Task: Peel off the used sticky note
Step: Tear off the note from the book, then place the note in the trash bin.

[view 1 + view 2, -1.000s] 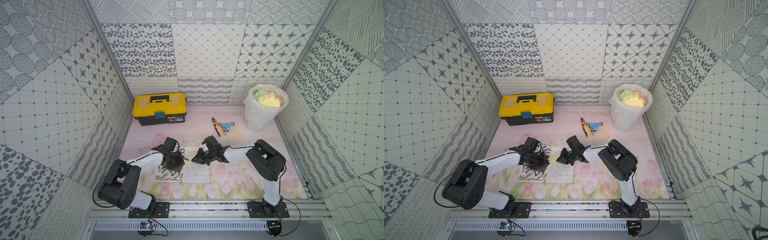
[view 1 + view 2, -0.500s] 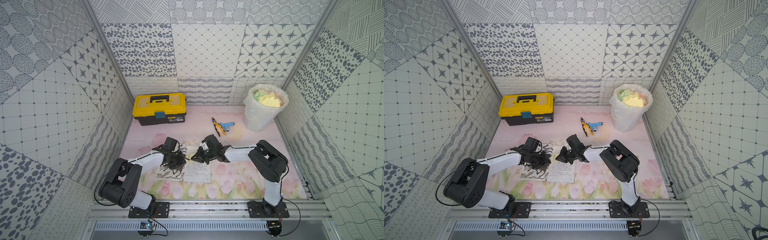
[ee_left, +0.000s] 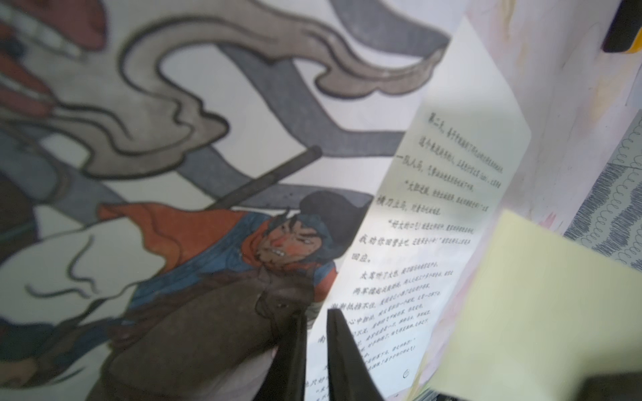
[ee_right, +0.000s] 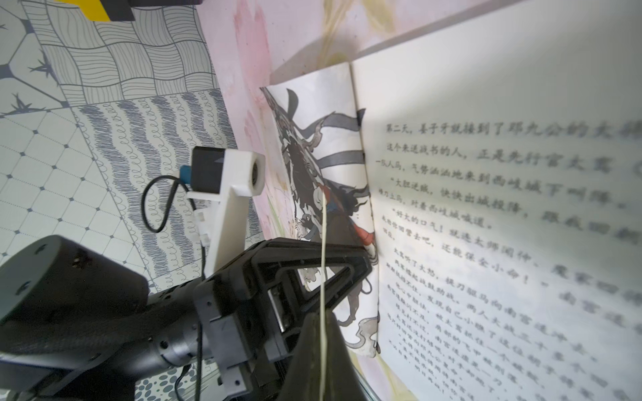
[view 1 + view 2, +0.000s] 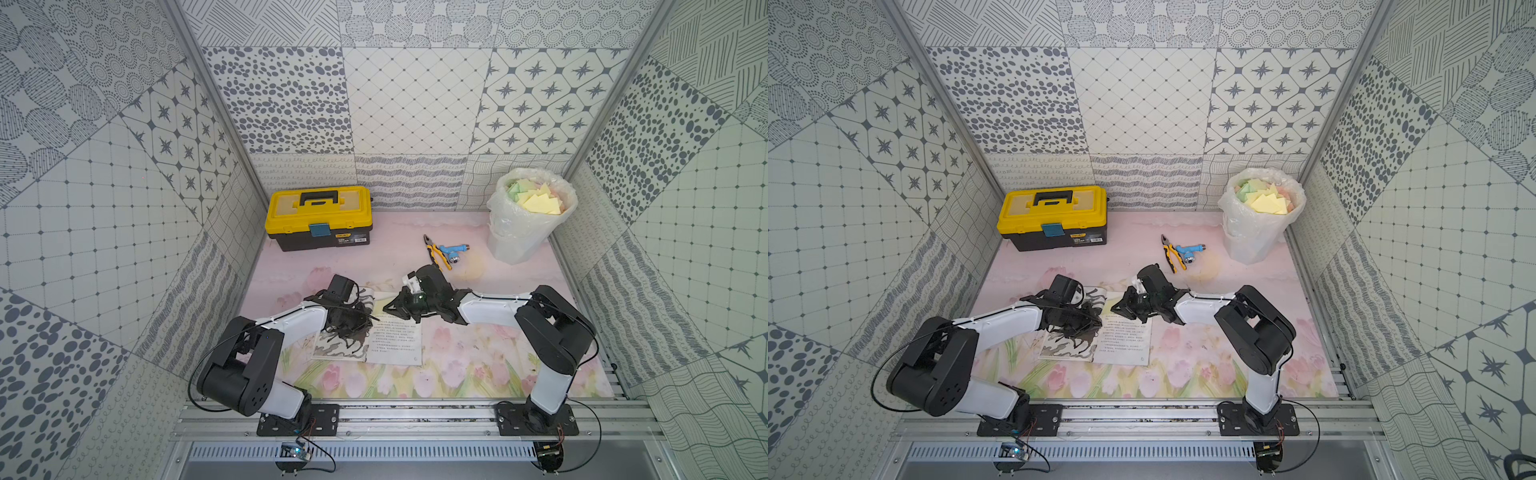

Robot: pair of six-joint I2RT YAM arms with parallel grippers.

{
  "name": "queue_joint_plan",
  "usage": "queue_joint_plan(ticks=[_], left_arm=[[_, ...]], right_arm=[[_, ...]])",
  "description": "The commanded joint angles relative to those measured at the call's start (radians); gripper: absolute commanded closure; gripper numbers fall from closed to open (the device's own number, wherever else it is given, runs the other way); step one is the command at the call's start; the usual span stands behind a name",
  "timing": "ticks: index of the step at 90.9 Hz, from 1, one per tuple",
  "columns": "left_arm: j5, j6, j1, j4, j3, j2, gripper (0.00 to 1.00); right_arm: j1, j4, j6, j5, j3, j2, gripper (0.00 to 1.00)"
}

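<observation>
1. Drawn slightly up and back from the open book (image 5: 395,345) over the last second: right gripper (image 5: 391,306). Same spot as before for left gripper (image 3: 314,321).
2. Pinched tight on the sticky note (image 3: 521,312), that right gripper. Seen edge-on in the right wrist view as a thin pale line (image 4: 323,243) rising from between the tips.
3. Closed almost fully with nothing between, the left one. Apparently pressing down on the illustrated page (image 5: 332,349) just beside the spine, to pin the book.
4. Judged mostly done: looks lifted off the text page and held above it. Cannot tell whether a last corner still clings.
5. Left to do, as a guess: pull clear of the page, then probably carry across to the bin (image 5: 519,245).
6. Counted: two arms, one book, one note in the grip.
7. Also one yellow toolbox (image 5: 319,216), one pair of pliers (image 5: 434,253), one small blue tool (image 5: 453,250) just beside the pliers, and one lined bin.
8. Heaped in that bin: discarded notes (image 5: 536,199), yellow and green, too overlapped to count.
</observation>
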Motion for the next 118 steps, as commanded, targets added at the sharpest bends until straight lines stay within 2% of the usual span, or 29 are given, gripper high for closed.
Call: queue_joint_plan(ticks=[1,34,63,82,118], left_arm=[[-0.124,0.029,0.005,-0.096,-0.021,0.012,0.84],[-0.02,0.008,0.005,-0.088,0.016,-0.031,0.81],[0.046,-0.022,0.005,-0.085,0.057,-0.111,0.72],[0.088,-0.042,0.008,-0.082,0.094,-0.151,0.63],[0.16,-0.067,0.013,-0.039,0.123,-0.149,0.6]], right_arm=[[-0.019,-0.023,-0.046,0.025,-0.007,-0.072,1.0],[-0.145,-0.248,-0.193,0.072,0.002,-0.322,1.0],[-0.298,-0.368,-0.275,0.057,0.027,-0.481,1.0],[-0.425,-0.436,-0.327,0.016,0.085,-0.534,1.0],[-0.727,-0.534,-0.407,-0.064,0.321,-0.509,1.0]])
